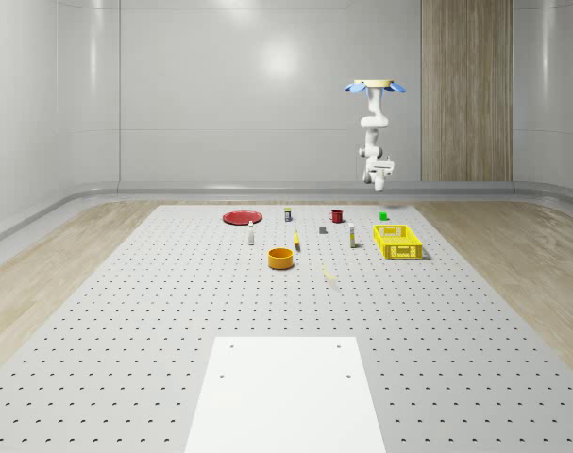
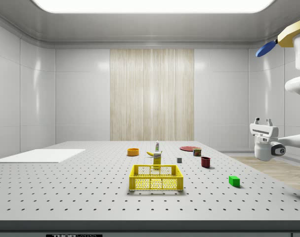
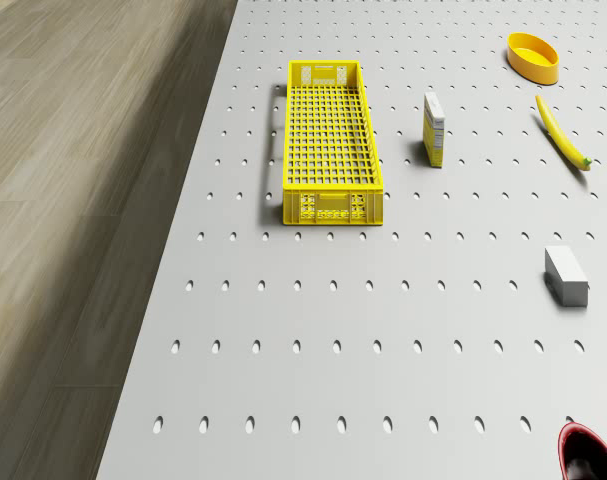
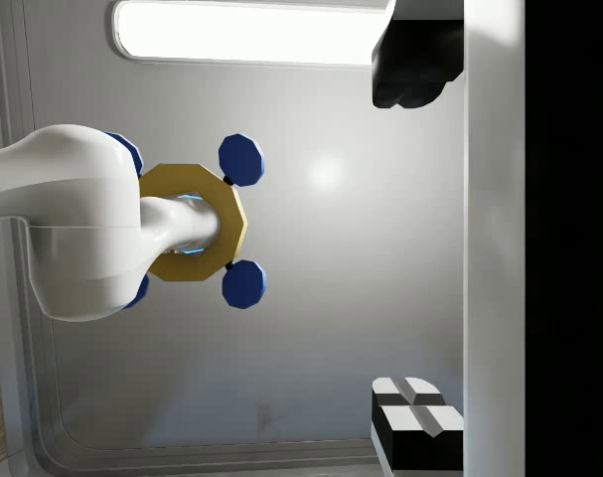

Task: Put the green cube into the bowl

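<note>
Walls: pale glossy panels; one wood-grain strip
Floor: wood planks (around perforated table)
Light: ceiling panel

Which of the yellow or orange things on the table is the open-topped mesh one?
The crate: lattice walls, rectangular, open top. The bowl is round and solid; the banana is a thin curved fruit.

Small green cube flat on the table; orange bowl upright, well apart.
</note>
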